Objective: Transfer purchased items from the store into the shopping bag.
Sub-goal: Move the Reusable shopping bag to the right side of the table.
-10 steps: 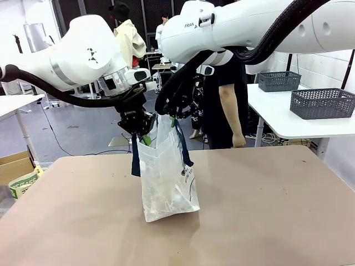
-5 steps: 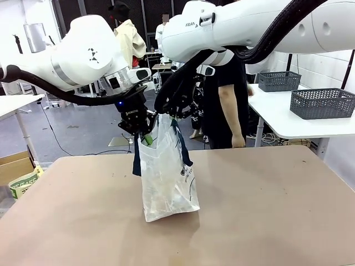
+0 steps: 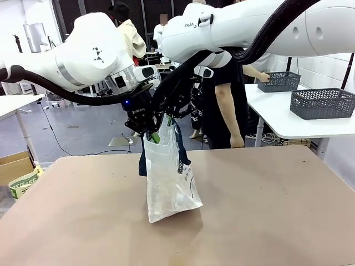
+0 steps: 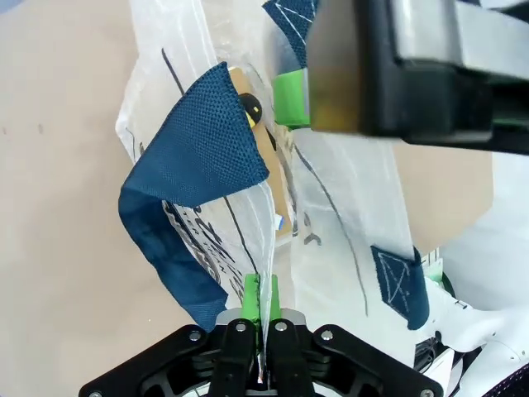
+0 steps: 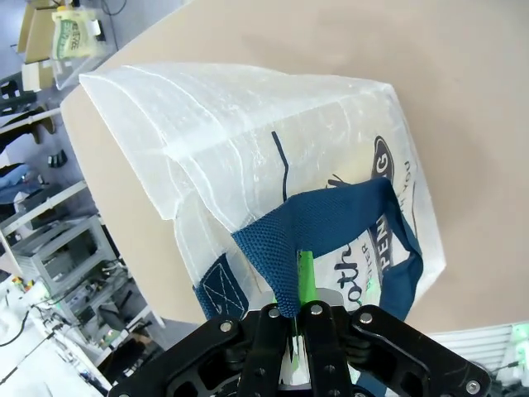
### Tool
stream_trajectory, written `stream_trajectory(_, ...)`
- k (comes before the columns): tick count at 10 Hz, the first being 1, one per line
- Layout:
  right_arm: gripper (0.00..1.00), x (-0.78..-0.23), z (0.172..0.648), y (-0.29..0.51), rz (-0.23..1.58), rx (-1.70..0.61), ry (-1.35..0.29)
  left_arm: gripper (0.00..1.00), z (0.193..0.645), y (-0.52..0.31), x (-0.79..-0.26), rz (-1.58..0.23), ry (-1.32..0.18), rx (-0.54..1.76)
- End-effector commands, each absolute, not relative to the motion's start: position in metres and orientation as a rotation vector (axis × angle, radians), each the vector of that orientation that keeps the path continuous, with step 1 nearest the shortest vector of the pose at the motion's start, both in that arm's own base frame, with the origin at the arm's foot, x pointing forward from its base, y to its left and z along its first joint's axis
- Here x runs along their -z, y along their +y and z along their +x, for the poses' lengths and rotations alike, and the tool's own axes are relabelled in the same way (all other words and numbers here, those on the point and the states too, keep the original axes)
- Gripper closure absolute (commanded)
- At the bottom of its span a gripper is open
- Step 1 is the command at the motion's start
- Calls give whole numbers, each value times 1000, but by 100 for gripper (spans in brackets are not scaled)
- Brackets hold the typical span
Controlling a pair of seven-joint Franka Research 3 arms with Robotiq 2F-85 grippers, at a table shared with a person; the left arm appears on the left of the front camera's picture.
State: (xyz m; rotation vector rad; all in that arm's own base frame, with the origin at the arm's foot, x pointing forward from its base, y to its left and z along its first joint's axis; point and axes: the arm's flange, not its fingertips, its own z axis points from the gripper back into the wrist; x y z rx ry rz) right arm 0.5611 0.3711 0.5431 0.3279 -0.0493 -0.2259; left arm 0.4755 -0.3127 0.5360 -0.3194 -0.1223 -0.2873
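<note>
The translucent white shopping bag (image 3: 169,180) stands on the tan table, held open at the top by both grippers. My left gripper (image 3: 148,131) is shut on the bag's rim (image 4: 263,248), beside a hanging navy strap (image 4: 194,157). My right gripper (image 3: 173,118) is shut on the other navy strap (image 5: 318,227), above the oval logo (image 5: 384,165). Down inside the bag lies a flat tan-brown pack (image 4: 283,203) with a yellow piece (image 4: 250,118) at its end. Two dark grey baskets (image 3: 322,103) (image 3: 279,81) sit on a white side table, and I cannot tell which is the store.
A person in black (image 3: 224,100) stands behind the table, one hand (image 3: 264,76) at the farther basket. A cardboard box (image 3: 14,165) and a green-yellow pack (image 3: 22,183) sit off the table's left edge. Bare tabletop (image 3: 266,210) surrounds the bag.
My left gripper and the bag's top have shifted slightly right, and the bag leans a little more. The person's arm has reached over to the far basket.
</note>
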Motion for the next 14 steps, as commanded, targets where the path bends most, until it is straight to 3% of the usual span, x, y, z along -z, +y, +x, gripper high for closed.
stream_trajectory(1,100,-547,568,380,357,257,-38,100,472,-310,-538,-363,-147,279)
stream_trajectory(10,100,-539,564,385,324,220,-34,100,477,-311,-538,-335,-134,275)
stream_trajectory(14,100,-541,566,401,310,330,-29,100,478,-319,-541,-343,-155,278)
